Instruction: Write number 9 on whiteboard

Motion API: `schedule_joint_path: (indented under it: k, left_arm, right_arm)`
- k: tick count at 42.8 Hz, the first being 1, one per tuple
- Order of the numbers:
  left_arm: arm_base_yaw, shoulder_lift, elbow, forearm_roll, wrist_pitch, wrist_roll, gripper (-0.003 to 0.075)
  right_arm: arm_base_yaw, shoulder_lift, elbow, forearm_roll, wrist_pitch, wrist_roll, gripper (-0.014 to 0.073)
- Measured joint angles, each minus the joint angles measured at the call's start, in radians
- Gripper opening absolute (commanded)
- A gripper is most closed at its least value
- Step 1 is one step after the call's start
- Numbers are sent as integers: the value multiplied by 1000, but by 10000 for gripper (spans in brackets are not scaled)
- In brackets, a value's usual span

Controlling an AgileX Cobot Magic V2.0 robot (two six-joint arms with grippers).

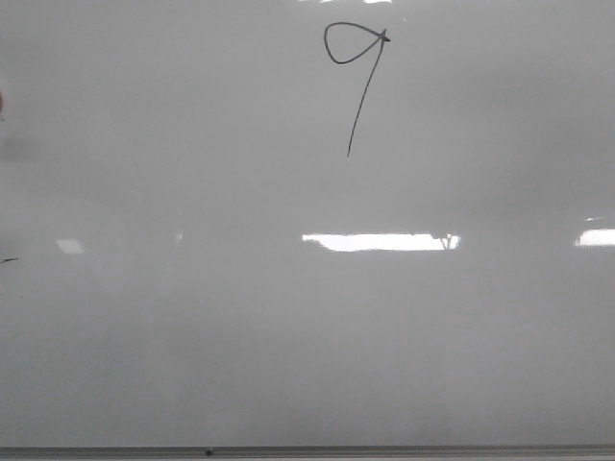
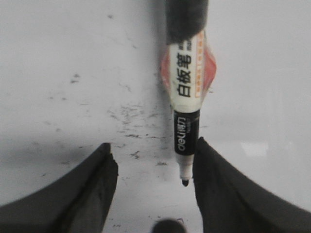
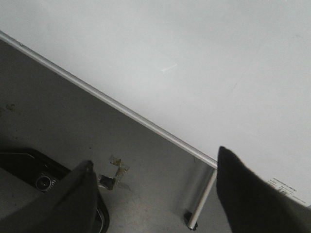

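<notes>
The whiteboard (image 1: 288,327) fills the front view. The number 9 (image 1: 366,92) is drawn on it at the top centre, a pointed loop with a long slanted tail. Neither gripper shows in the front view. In the left wrist view my left gripper (image 2: 152,144) is open over the whiteboard (image 2: 58,58). A white and black marker (image 2: 187,87) lies on the board between the fingers, uncapped tip away from the camera, close beside one finger (image 2: 218,184) and not clamped. My right gripper (image 3: 155,157) is open and empty over the edge of the whiteboard (image 3: 194,58).
A grey metal edge strip (image 1: 384,450) runs along the board's near side. A small stray dash (image 1: 8,259) sits at the board's left edge. Dark ink smudges (image 2: 129,114) mark the board near the marker. The right wrist view shows the grey floor (image 3: 58,121) and a metal leg (image 3: 201,199).
</notes>
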Motion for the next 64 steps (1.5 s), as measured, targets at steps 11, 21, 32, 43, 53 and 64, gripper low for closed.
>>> schedule_joint_path:
  k: [11, 21, 32, 43, 53, 64]
  left_arm:
    - [-115, -232, -33, -24, 340, 97, 359]
    - [-321, -478, -41, -259, 604, 282, 359]
    - [-462, -573, -44, -356, 641, 330, 356]
    - [-472, -573, -44, -326, 641, 363, 154]
    - [-472, -573, -44, -321, 641, 363, -19]
    - [-472, -573, -44, -321, 641, 363, -19]
  right_arm:
    - [0, -124, 100, -2, -134, 52, 539]
    - [0, -280, 155, -4, -162, 54, 539]
    - [0, -329, 167, -4, -162, 55, 529]
    - [0, -332, 168, -4, -162, 56, 134]
    - [0, -332, 168, -4, -162, 56, -69]
    - [0, -332, 168, -4, -158, 58, -68]
